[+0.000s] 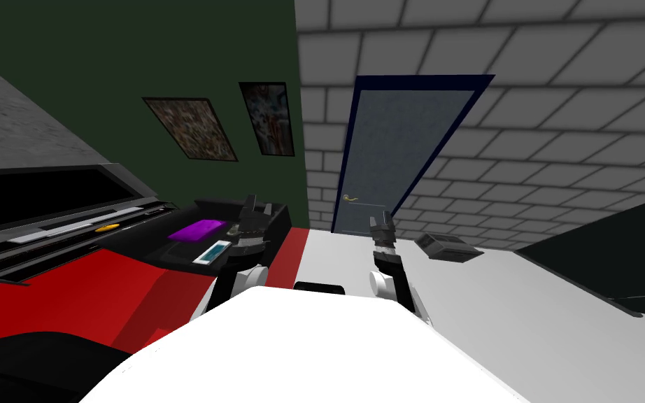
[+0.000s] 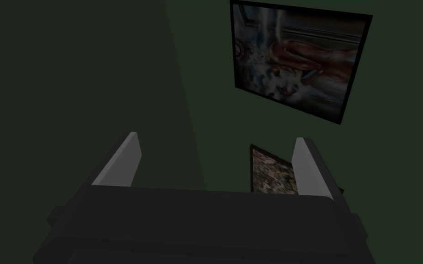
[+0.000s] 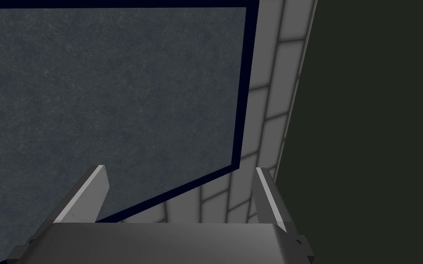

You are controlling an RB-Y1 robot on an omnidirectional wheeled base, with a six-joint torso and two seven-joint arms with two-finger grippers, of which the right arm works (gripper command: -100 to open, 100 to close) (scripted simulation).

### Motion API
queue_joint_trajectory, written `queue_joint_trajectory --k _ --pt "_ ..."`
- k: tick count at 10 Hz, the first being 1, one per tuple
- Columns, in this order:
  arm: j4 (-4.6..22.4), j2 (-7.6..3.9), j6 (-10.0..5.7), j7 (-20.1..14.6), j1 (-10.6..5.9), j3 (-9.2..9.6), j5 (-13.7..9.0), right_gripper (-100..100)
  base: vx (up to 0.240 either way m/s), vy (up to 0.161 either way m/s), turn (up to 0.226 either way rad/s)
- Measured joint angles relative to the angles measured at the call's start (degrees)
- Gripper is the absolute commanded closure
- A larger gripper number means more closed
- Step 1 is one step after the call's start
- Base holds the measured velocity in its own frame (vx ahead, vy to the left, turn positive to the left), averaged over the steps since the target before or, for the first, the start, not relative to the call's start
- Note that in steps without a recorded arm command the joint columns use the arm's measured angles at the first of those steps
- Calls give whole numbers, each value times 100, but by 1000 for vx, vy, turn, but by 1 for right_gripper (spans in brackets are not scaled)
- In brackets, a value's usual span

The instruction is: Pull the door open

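my right jaws are hanging spread before the grey-blue door point(image 1: 405, 147), well apart from its brass handle point(image 1: 351, 199) by the door's left edge. my left jaws are spread too. pointing at bare panel, i'm risking closing beside the handle.

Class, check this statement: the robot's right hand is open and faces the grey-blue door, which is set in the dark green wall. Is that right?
Not quite. The door is set in the grey brick wall, not the dark green one, as the head view shows. The right hand is indeed open and faces the door.
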Motion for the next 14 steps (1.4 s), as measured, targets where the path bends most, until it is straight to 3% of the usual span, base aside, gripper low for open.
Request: queue_joint_trajectory --k 8,12,14 --pt "1037 -199 -178 28 -299 -151 -19 -100 99 -10 33" --pt "1611 -355 -256 3 -478 -279 -59 -100 102 -15 37" --pt "1916 -371 -324 27 -557 -305 -53 -100 98 0 35"
